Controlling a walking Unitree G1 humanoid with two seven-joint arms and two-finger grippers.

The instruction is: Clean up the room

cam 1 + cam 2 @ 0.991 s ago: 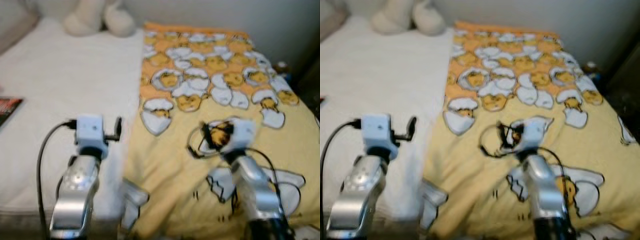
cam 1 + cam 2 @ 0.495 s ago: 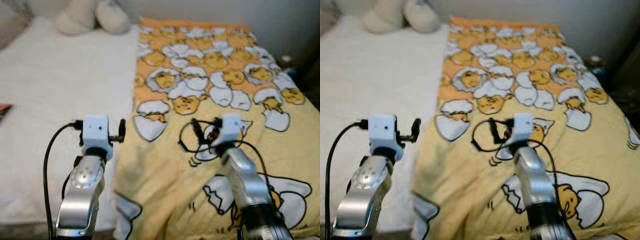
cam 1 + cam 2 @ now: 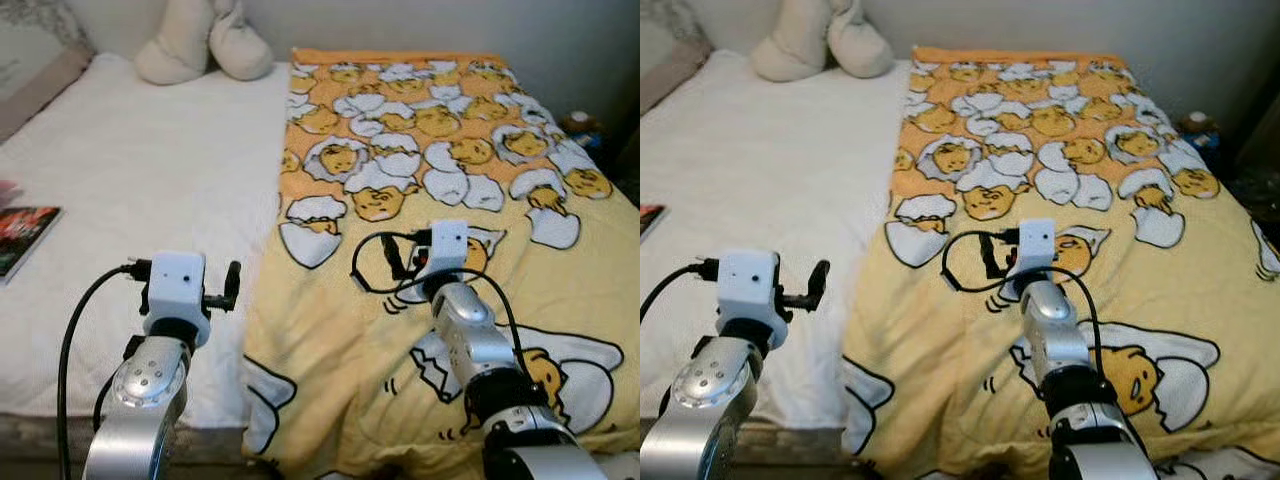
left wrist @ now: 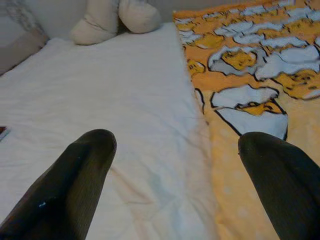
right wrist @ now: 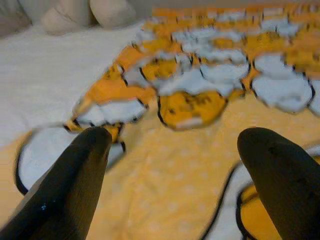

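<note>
the left gripper (image 4: pixel 175 165) hangs with its two black fingers (image 4: pixel 75 185) spread wide and nothing between them, above the white sheet (image 3: pixel 140 190) near the foot of the bed, just beside the long edge of the yellow blanket (image 3: pixel 480 250). in the head views its silver arm comes up from the lower left with a white box at the wrist (image 3: pixel 175 285) and a black cable looping off to the side.

the right gripper (image 5: pixel 175 165) is also spread wide and holds nothing. it hovers over the blanket, and between its fingers (image 5: pixel 272 175) lies the yellow fabric printed with white eggshells and orange-yellow yolk figures. the right arm rises from the lower right, with a white box at its wrist (image 3: pixel 447 245) and a black cable curling over the print.

the blanket covers the right side of the bed, from the foot up to an orange band near the head; its left edge runs down the middle of the mattress and its lower corner hangs over the foot end. the left side of the bed is bare white sheet. a cream plush toy (image 3: pixel 200 40) sits at the head of the bed against the wall, touching the sheet just left of the blanket's top corner. a book with a dark, red-marked cover (image 3: pixel 22 235) lies at the far left edge of the sheet, well apart from both grippers. a small dark object (image 3: pixel 582 125) sits beyond the blanket's right side, too blurred to identify.
</note>
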